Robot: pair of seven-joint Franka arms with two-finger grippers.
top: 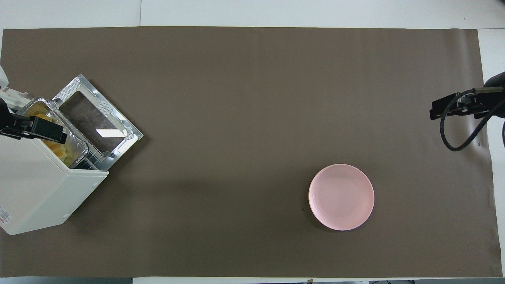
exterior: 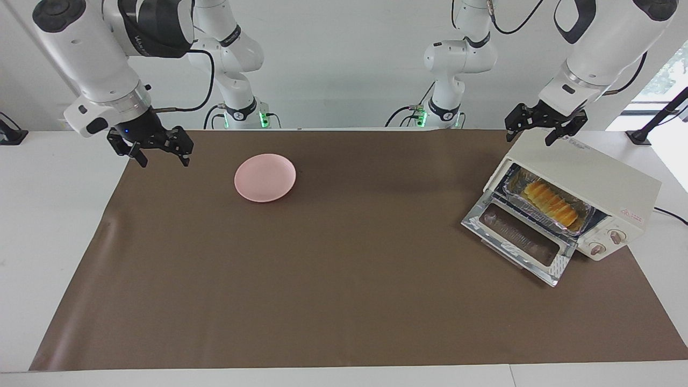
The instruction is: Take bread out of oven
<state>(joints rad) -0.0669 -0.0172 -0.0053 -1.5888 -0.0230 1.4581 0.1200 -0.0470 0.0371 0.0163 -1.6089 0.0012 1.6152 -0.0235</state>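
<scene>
The cream-white oven (exterior: 591, 172) (top: 35, 197) stands at the left arm's end of the table, its glass door (exterior: 513, 236) (top: 96, 122) folded down flat. Inside lies the golden ridged bread (exterior: 551, 204) (top: 59, 150) in a crinkled foil tray (exterior: 513, 183). My left gripper (exterior: 537, 133) hangs open just over the oven's top edge above the door opening, touching nothing. Over the brown mat at the right arm's end, my right gripper (exterior: 164, 158) waits in the air, open and holding nothing.
A pink plate (exterior: 265, 177) (top: 341, 197) lies on the brown mat (exterior: 344, 279), toward the right arm's end and fairly near the robots. The oven's two knobs (exterior: 607, 242) face away from the robots.
</scene>
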